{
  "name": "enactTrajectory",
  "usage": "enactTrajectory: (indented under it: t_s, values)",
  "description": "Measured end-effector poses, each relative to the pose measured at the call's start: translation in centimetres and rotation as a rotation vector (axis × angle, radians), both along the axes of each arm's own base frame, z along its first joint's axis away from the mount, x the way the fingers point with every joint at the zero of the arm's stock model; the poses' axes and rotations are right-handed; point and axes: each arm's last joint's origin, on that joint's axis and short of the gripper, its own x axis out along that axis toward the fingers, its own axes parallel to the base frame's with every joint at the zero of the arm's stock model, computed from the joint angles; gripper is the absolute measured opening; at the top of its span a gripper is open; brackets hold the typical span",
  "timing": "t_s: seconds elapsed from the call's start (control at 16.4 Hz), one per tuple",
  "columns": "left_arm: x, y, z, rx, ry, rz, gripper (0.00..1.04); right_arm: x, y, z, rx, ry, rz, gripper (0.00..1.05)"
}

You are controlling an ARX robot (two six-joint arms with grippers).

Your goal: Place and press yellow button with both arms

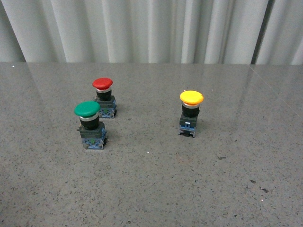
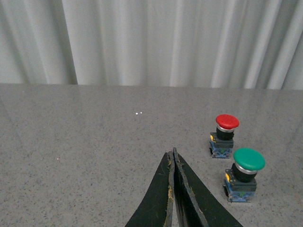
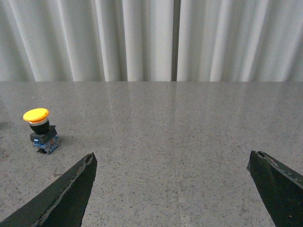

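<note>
Here, three upright push-buttons stood on the speckled grey stone tabletop (image 1: 165, 189).
Only the front view held all three: the yellow mushroom-capped push-button (image 1: 191, 113), with its silver collar and black body, stood alone to the right, well apart from the green-capped button (image 1: 90, 124) and the red-capped button (image 1: 104, 97) just behind it. My left claw (image 2: 172, 158), black fingers pressed together on nothing, saw only red and green. My right claw (image 3: 173, 158), fingers spread wide, saw only yellow, off beyond one fingertip. A pale pleated curtain (image 1: 142, 28) hung behind.
</note>
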Motion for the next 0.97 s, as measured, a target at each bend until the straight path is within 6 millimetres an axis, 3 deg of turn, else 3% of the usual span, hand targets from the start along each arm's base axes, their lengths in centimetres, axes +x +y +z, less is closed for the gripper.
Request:
enactTrajectory:
  t_s: [0.12,0.73,0.97]
  values:
    - [-0.6,1.1,-0.6,0.0,0.0,0.011,0.04,0.0,0.0,0.0,0.0,0.0,-0.001,0.98]
    - [-2.7,1.1,-2.6,-0.001,-0.01,-0.005,0.04,0.0,0.0,0.0,0.0,0.0,0.0,0.98]
    - [-3.3,1.0,-2.5,-0.001,-0.02,-0.005,0.04,0.0,0.0,0.0,0.0,0.0,0.0,0.98]
